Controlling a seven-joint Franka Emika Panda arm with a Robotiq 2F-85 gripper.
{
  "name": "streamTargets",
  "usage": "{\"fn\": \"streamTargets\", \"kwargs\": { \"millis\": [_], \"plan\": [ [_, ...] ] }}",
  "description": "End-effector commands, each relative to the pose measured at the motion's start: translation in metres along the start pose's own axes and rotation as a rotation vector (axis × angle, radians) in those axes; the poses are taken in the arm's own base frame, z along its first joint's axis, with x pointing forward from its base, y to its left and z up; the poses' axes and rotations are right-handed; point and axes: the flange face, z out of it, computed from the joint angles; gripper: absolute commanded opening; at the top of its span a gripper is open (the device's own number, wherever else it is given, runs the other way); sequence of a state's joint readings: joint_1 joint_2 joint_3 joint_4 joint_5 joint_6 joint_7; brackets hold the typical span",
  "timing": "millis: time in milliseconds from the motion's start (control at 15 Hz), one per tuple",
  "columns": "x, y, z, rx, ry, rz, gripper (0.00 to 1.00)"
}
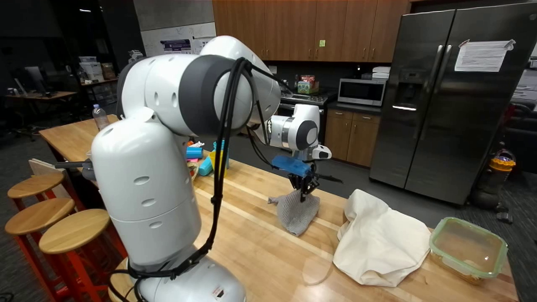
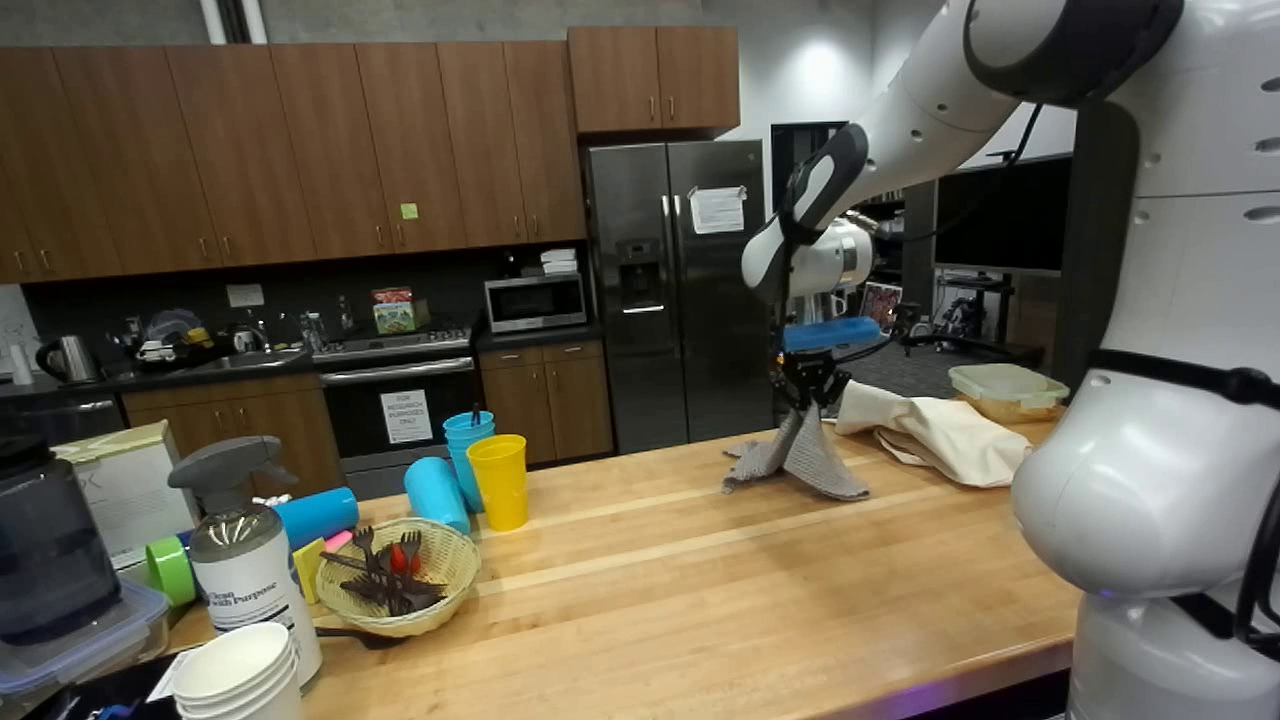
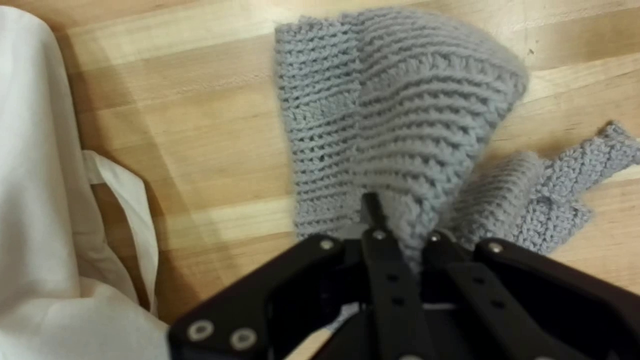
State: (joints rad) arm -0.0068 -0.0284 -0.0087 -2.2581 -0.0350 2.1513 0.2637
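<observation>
Wrist view shows the end effector pinched closed on a gathered fold of the gray knit cloth, whose lower parts appear to rest on the bench. It should handle light, soft and floppy, its ribs giving grip; thick gathered fabric looks the surest hold. The cream fabric bag lies near, its strap looping toward the cloth. In both exterior views the bench's far edge runs close by; wider room lies toward the wicker basket.
</observation>
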Motion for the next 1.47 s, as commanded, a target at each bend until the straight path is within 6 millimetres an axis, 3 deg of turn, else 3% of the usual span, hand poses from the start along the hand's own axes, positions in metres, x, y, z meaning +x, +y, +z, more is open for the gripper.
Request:
{"fn": "streamTargets", "kwargs": {
  "millis": [0, 267, 667, 1067, 1400],
  "plan": [
    [0.003, 0.012, 0.016, -0.009, -0.030, 0.024, 0.01],
    [0.010, 0.045, 0.049, -0.023, -0.100, 0.089, 0.01],
    [0.019, 0.116, 0.091, -0.035, -0.196, 0.232, 0.01],
    [0.025, 0.164, 0.098, 0.031, -0.259, 0.332, 0.01],
    [0.028, 0.160, 0.088, 0.034, -0.253, 0.334, 0.01]
  ]
}}
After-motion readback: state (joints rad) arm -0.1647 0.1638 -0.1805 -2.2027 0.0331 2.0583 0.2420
